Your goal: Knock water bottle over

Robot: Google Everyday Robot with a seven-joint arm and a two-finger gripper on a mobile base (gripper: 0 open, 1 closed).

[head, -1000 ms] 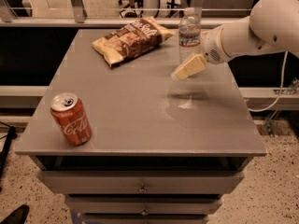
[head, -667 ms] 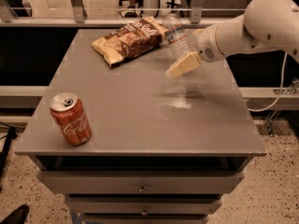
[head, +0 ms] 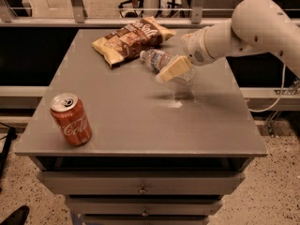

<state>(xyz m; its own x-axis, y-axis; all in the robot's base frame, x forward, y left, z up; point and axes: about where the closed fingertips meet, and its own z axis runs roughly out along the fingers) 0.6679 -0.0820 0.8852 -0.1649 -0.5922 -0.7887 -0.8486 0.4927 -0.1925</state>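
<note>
The water bottle [head: 157, 60], clear ribbed plastic with a blue-and-white label band, lies tipped on its side at the back of the grey table [head: 122, 116], its white cap pointing left toward the chip bag. My gripper [head: 169, 71], on the white arm coming in from the right, hangs just in front of and partly over the bottle's lower end, hiding that part. Its cream-coloured fingers [head: 172, 69] point down and left, just above the tabletop.
A brown chip bag [head: 131, 39] lies at the back, just left of the bottle. A red Coca-Cola can [head: 71, 119] stands upright near the front left corner. Drawers [head: 140, 187] sit under the table. A rail runs behind it.
The bottle stood upright a second ago, then tilted left, and now lies on its side. My gripper moved left and forward through where it stood.
</note>
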